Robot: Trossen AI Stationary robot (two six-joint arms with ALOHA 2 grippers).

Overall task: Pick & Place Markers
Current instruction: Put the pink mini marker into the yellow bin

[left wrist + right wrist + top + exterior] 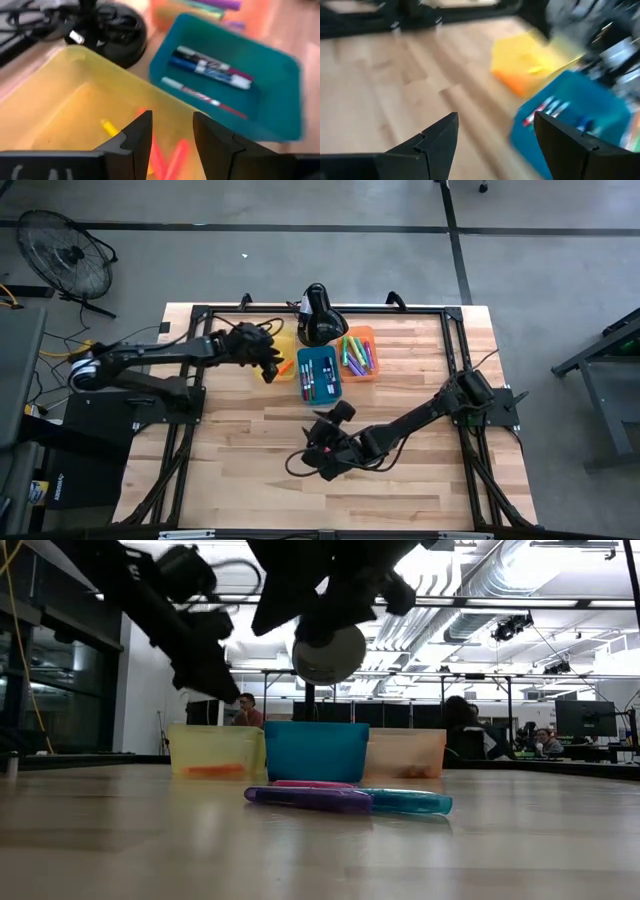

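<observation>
The left hand (172, 137), fingers apart and empty, hovers over the yellow bin (60, 107); orange markers (167, 157) lie below it. The right hand (495, 140) hangs wide apart over the worktop (385, 90).

Three bins (315, 750) sit in a row ahead of me: yellow, blue, orange. Purple, pink, teal markers (345, 799) lie just in front.
</observation>
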